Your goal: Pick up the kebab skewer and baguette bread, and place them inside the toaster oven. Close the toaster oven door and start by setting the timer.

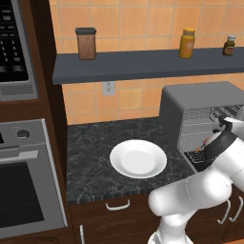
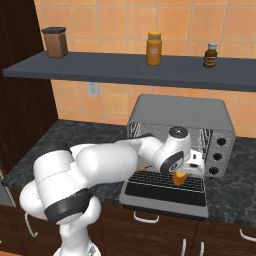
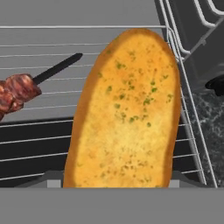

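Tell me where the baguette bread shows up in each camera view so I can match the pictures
Left base view: hidden behind the arm's wrist at the toaster oven mouth; I can't make it out.
Right base view: baguette bread, an orange tip low centre-right, under the wrist, over the open toaster oven door.
Hand view: large, centre, over the wire rack.
Shared landmark: the toaster oven.

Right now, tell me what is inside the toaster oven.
On the wire rack inside the toaster oven lies the kebab skewer. The baguette bread is over the rack too, hiding the rack beneath it, with the gripper's fingertips showing on either side.
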### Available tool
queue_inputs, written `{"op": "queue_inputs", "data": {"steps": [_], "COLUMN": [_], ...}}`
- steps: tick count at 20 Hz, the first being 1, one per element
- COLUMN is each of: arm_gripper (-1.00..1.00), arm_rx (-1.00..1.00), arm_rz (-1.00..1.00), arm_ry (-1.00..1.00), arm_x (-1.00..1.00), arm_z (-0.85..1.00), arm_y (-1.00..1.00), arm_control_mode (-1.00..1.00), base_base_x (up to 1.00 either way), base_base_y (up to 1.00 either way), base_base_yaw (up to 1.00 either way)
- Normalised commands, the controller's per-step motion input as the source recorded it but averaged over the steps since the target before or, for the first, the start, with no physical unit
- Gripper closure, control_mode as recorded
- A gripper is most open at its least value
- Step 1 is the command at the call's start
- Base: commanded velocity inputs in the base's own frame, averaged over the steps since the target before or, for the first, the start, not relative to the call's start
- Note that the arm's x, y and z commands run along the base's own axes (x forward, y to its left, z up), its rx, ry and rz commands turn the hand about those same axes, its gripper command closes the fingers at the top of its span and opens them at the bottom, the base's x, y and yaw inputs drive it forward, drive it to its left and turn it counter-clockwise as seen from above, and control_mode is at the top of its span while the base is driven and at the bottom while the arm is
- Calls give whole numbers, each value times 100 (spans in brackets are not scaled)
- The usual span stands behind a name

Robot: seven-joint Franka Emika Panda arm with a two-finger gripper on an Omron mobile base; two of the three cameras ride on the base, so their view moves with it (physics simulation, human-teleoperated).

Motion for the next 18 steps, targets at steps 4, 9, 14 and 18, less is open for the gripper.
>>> {"op": "queue_inputs", "data": {"steps": [4,9,14,18], "arm_gripper": [100,100,-100,-100], "arm_rx": [2,2,1,0], "arm_rz": [0,0,0,0], "arm_ry": [-2,-2,-1,-1], "arm_x": [4,5,8,12], "arm_z": [-8,-6,-8,-6], "arm_y": [0,0,0,0], "arm_control_mode": [-100,-100,-100,-100], "base_base_x": [0,0,0,0], "base_base_y": [0,0,0,0], "base_base_yaw": [0,0,0,0]}}
